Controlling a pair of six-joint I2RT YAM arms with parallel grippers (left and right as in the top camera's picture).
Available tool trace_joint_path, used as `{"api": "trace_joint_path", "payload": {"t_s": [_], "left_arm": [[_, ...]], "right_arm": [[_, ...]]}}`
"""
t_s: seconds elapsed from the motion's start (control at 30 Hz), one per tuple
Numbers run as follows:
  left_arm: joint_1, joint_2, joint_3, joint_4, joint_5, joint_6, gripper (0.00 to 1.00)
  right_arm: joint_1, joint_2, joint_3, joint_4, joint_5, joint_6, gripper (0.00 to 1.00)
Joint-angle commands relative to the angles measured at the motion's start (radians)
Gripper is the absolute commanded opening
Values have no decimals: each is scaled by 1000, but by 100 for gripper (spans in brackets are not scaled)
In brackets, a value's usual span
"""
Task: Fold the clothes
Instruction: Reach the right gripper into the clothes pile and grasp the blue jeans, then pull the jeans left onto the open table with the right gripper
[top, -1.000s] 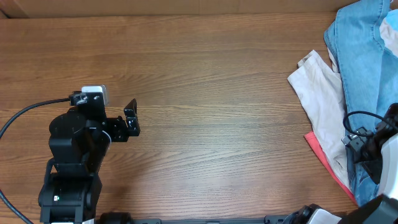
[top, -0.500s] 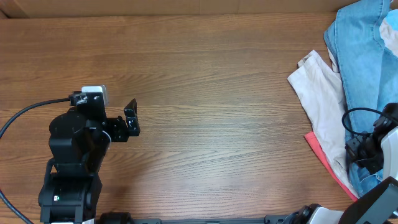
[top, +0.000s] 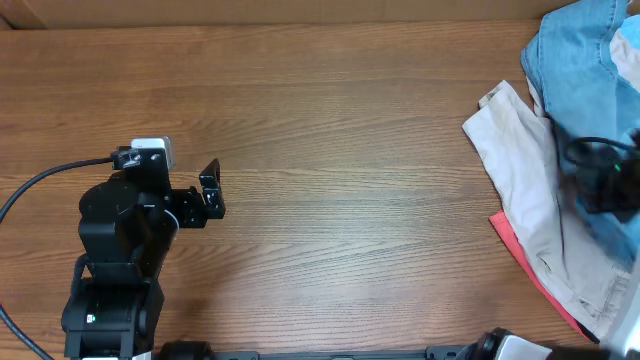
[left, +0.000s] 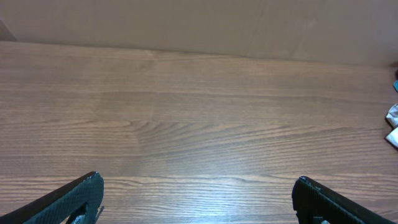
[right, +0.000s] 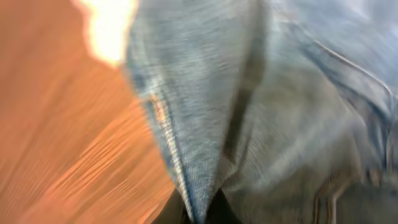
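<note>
The left arm (top: 115, 250) stands at the near left edge of the table (top: 350, 130), with a black cable (top: 40, 182) curving off to the left. The left tool (top: 213, 190) points toward the middle of the table. In its wrist view its two dark fingers (left: 74, 199) sit at the lower corners, spread wide with only bare wood grain between them.

On the near right side a small red cloth (top: 520, 250) lies flat, its edge showing from under a beige garment (top: 515, 170). That garment spreads up and left across the wood.

Just beyond it lie the jeans (top: 580, 80), light blue denim bunched in a heap at the far right corner, overlapping the beige garment and running out of view. The right arm (top: 605, 180) is a dark blur over the near part of the heap.

Its wrist view is blurred and filled with denim. A stitched ridge of cloth runs down into the right tool (right: 200, 214) at the bottom edge, where the dark tips seem pressed together on that fold.

At the far edge a brown cardboard wall (left: 186, 25) backs the table.
</note>
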Motion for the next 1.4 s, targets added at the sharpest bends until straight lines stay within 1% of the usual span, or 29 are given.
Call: {"api": "trace_joint_path", "payload": {"t_s": [0.0,0.1,0.17,0.3,0.47,0.53,0.57,0.6,0.67,0.9,0.93,0.97,1.0,1.03,1.07,1.2,1.23,1.27,1.37], "left_arm": [[6,2,26,5,14,7,100],[6,2,26,5,15,7,100],[6,2,26,5,15,7,100],[6,2,26,5,15,7,100],[6,2,26,4,15,7,100],[6,2,26,4,15,7,100],[6,2,26,5,15,7,100],[6,2,26,4,15,8,100],[6,2,26,5,15,8,100],[6,19,26,12,19,2,100],[6,28,26,12,22,0,100],[6,39,26,12,27,0,100],[6,53,26,13,37,0,100],[6,71,26,16,47,0,100],[5,95,26,21,63,0,100],[-4,205,26,45,127,-2,100],[-9,237,26,54,128,-12,100],[-14,275,26,66,127,-32,100],[-23,385,26,115,141,-73,100]], "right_arm": [[206,-41,82,-15,-106,-15,4],[396,-35,83,28,-108,43,4],[527,-21,83,96,-106,82,4],[737,32,83,269,-104,99,4],[912,146,83,413,-103,98,4],[945,184,83,435,-91,97,5],[957,199,83,439,-69,96,14],[966,210,83,439,-38,90,22],[971,214,83,433,35,85,31],[922,118,132,359,219,85,44],[907,97,141,348,238,85,50],[891,74,147,339,256,85,63],[874,50,148,337,270,85,79],[857,23,148,335,277,85,88],[837,-5,148,332,276,85,93],[757,-96,148,290,277,71,95],[735,-114,148,276,277,71,99],[712,-131,148,262,277,71,100],[645,-174,148,216,276,71,100]]}}
